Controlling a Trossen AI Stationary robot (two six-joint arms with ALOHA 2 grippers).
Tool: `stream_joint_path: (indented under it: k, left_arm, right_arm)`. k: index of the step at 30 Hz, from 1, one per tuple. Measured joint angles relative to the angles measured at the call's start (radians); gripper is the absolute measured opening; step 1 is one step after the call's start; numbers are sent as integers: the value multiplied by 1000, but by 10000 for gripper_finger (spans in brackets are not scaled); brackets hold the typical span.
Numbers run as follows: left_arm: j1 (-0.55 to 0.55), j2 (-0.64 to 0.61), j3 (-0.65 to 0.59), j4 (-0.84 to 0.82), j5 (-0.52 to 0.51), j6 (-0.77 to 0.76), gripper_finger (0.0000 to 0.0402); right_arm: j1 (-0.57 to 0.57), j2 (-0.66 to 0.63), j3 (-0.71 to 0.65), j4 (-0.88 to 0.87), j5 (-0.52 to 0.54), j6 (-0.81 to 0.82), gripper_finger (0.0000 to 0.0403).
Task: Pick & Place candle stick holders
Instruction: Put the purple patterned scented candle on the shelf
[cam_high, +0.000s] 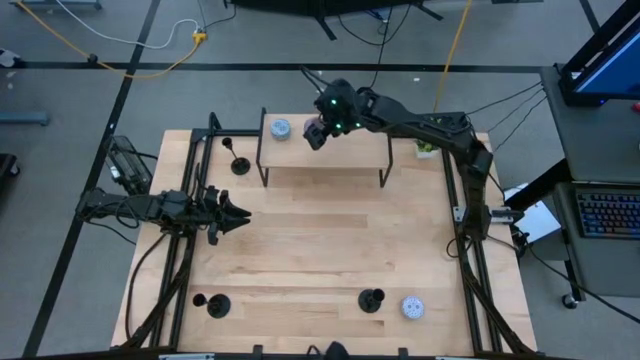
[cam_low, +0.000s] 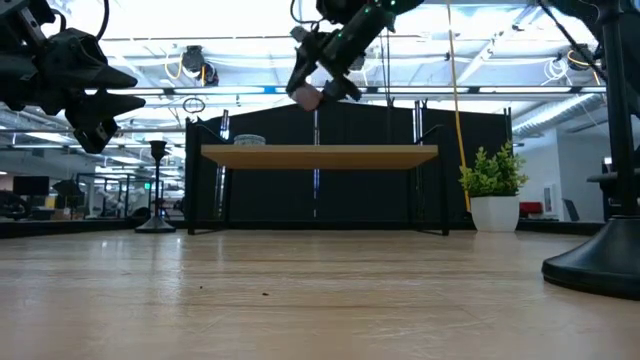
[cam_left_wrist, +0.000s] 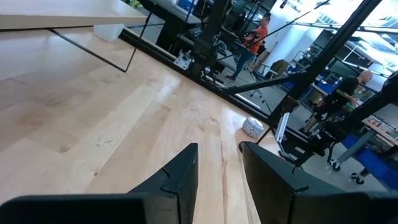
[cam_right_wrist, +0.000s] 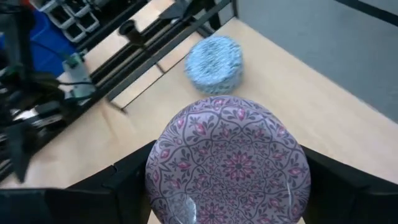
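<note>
Three black candle stick holders stand on their round bases on the table: one at the far left (cam_high: 240, 164), one at the near left (cam_high: 216, 305) and one near the front middle (cam_high: 371, 299). My right gripper (cam_high: 318, 133) hangs above the small wooden shelf (cam_high: 325, 152), shut on a lilac patterned tin (cam_right_wrist: 227, 165). A pale-blue tin (cam_right_wrist: 214, 64) sits on the shelf's left end. My left gripper (cam_high: 240, 215) waits level at the table's left side. Its fingers stand a little apart, with nothing between them (cam_left_wrist: 217, 168). My right gripper pinches the lilac tin between its two fingers (cam_right_wrist: 124, 180), which sit on opposite sides of the round wall (cam_right_wrist: 155, 165). The fingers slant down from the table's right. The tin is lifted clear above the shelf (cam_low: 307, 96), its patterned lid facing the wrist.
A third, whitish tin (cam_high: 412, 307) lies on the table near the front right. A small potted plant (cam_high: 427, 148) stands just right of the shelf. Black frame rails run along the table's left and right sides. The table's middle is bare wood.
</note>
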Motion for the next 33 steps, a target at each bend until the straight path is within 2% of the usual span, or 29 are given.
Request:
stream_joint_path:
  k: [14,33]
  left_arm:
    - [0,0,0,1,-8,1,131]
    - [0,0,-1,12,-11,7,131]
  right_arm:
    - [-14,98,11,41,41,-77,294]
    - [-14,99,-16,24,47,-102,306]
